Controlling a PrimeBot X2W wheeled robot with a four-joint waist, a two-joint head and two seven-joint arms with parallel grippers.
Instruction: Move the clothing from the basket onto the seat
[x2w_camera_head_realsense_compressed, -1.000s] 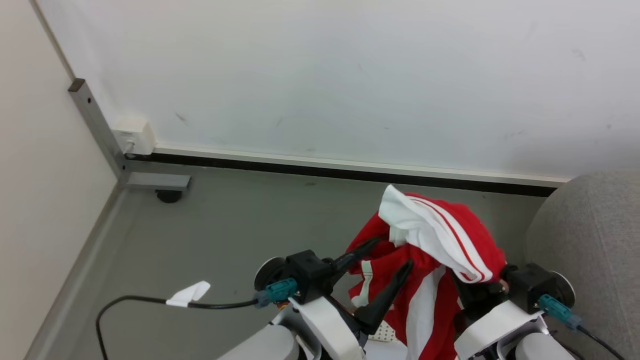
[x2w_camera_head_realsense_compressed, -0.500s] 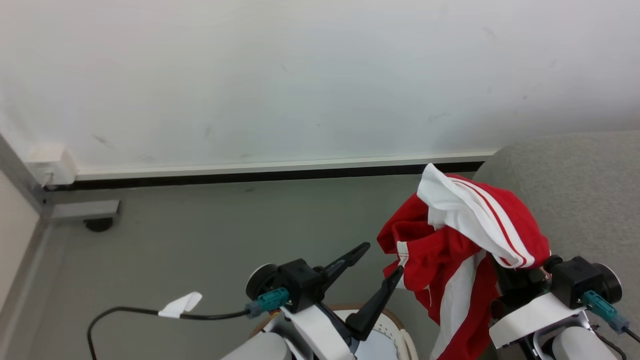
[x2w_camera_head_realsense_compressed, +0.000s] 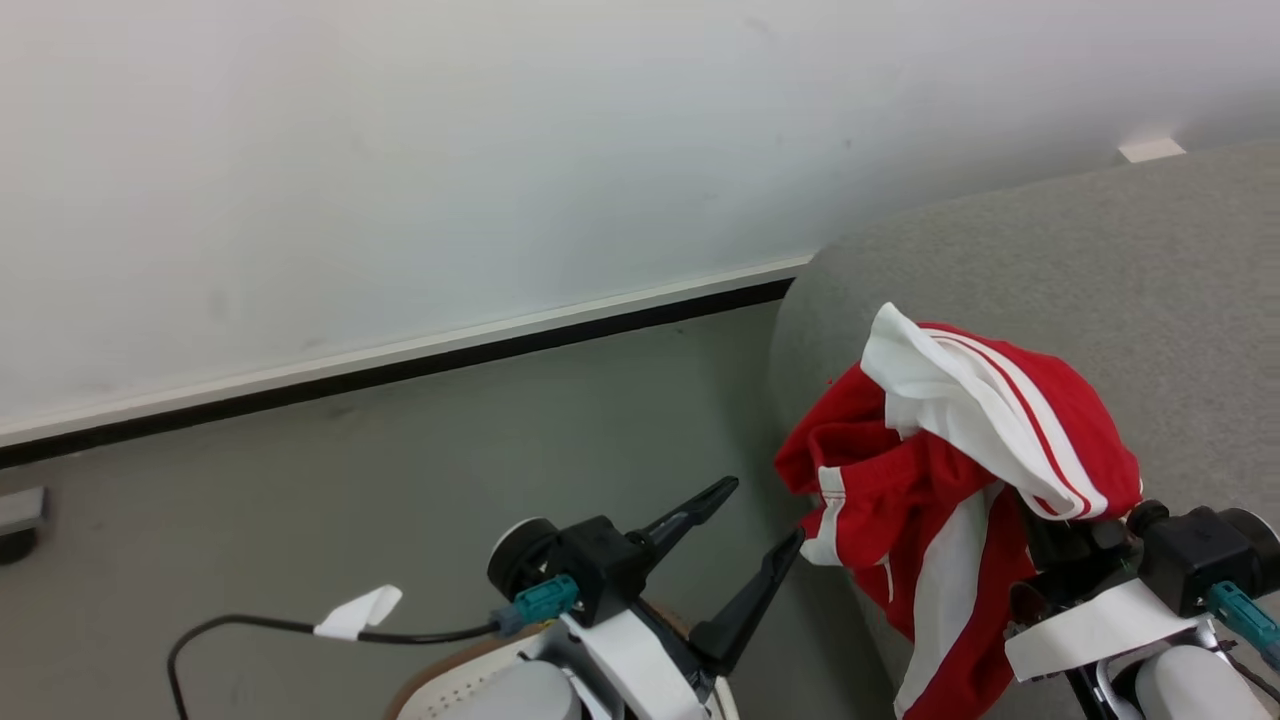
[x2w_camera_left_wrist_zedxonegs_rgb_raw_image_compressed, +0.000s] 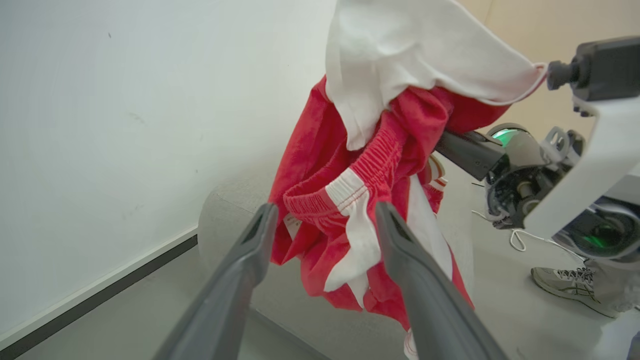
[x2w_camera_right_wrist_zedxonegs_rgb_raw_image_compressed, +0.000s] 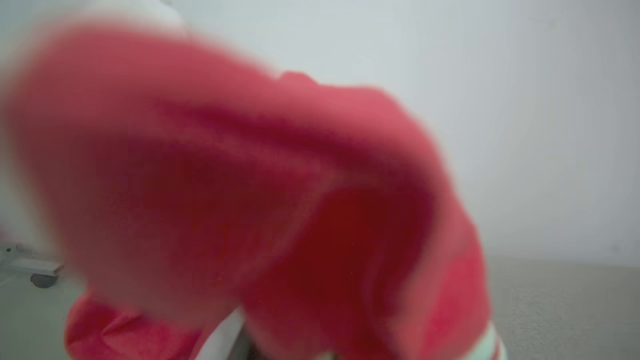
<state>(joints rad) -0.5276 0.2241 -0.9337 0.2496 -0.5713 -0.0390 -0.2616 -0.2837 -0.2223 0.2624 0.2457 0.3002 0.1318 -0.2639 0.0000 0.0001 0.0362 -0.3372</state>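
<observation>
In the head view, the left gripper (x2w_camera_head_realsense_compressed: 765, 510) has its fingers spread wide with nothing between them, above the floor beside the seat (x2w_camera_head_realsense_compressed: 1100, 260). The right gripper (x2w_camera_head_realsense_compressed: 1055, 555) is mostly buried under the clothing (x2w_camera_head_realsense_compressed: 960, 440), its fingers pressed together on the fabric. The clothing hangs in the air over the seat's rounded corner, clear of the basket (x2w_camera_head_realsense_compressed: 445, 688) at the bottom edge.

In the left wrist view, the red and white folds dangle beyond the parted fingers (x2w_camera_left_wrist_zedxonegs_rgb_raw_image_compressed: 240, 280). A person's shoe (x2w_camera_left_wrist_zedxonegs_rgb_raw_image_compressed: 570, 290) stands on the floor.

In the right wrist view, blurred red cloth covers the fingers, with the seat at the lower right.
</observation>
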